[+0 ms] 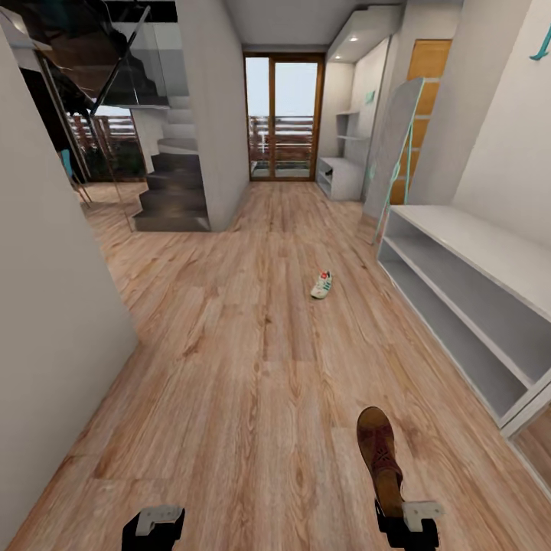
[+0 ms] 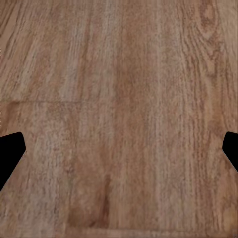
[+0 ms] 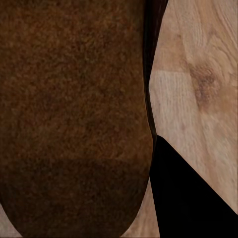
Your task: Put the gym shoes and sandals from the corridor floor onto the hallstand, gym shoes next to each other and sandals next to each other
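One sandal (image 1: pixel 379 451) is gripped in the closed right gripper (image 1: pixel 405 524) at 5 o'clock, above the corridor floor (image 1: pixel 252 367). One gym shoe (image 1: pixel 321 285) lies at 3 o'clock. The left gripper (image 1: pixel 153 528) is spread, empty. Nothing is seen on the hallstand (image 1: pixel 474 298) yet.

Evenly bright, from the glazed wood-framed door (image 1: pixel 284 116) at corridor end and recessed ceiling spots (image 1: pixel 353 37). Faint shadows on the light brown wood-plank floor (image 1: pixel 252 360). Wide-angle bending at edges; soft, blurred wrist views.
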Available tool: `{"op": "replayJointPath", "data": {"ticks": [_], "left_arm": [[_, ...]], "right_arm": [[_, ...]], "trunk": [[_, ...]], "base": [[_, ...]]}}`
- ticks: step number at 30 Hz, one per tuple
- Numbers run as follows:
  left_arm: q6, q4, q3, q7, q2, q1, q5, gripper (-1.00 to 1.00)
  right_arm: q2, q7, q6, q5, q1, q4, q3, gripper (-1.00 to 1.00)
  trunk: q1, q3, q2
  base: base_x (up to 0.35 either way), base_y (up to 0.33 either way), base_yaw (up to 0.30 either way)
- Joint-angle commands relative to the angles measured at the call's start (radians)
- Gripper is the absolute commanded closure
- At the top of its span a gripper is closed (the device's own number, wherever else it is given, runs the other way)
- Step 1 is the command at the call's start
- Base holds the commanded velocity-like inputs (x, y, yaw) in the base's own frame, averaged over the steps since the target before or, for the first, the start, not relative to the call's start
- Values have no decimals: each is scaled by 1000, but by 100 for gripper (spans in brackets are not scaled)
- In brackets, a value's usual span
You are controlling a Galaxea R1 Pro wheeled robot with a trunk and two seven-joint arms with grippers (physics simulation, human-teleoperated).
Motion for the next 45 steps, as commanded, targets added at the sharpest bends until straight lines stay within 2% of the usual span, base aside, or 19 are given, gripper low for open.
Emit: {"op": "replayJointPath", "data": {"ticks": [1, 45], "left_arm": [[-4, 1, 8, -7, -1, -1, -7, -100], [-4, 1, 8, -7, -1, -1, -8, -100]], "right_arm": [[0, -5, -2, 6, -1, 1, -3, 100], [-1, -5, -2, 9, -1, 2, -3, 100]], "trunk": [[0, -1, 0], [0, -1, 0]], "base": [[324, 122, 0], [324, 126, 0]]}}
